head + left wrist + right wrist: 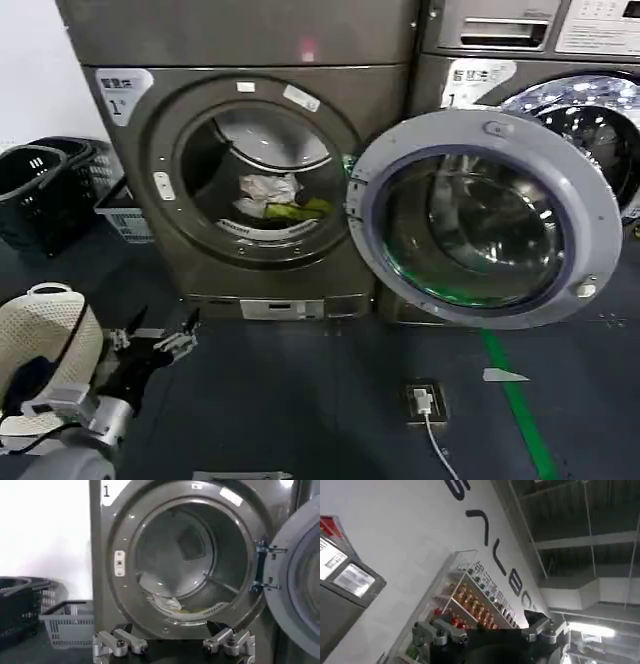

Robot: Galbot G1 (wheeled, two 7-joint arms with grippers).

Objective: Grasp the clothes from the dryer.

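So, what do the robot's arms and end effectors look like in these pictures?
The left arm has a rounded white shell, a silver-grey metal wrist and black cables. The left end effector is black with two silver-grey metal fingers fixed by round dark screws. The right end effector looks the same: a black body and silver-grey fingers.

The dryer point(250, 150) bears a white label point(122, 88) at its front's upper left corner with a large "1"; the wrist view catches that "1" point(106, 491) too. The next machine point(540, 60) has a like label point(478, 78), its number visible above the open door point(485, 215). Large dark letters point(490, 555) run along a white wall; only part can be read, roughly "ALBO". Smaller stickers are illegible.
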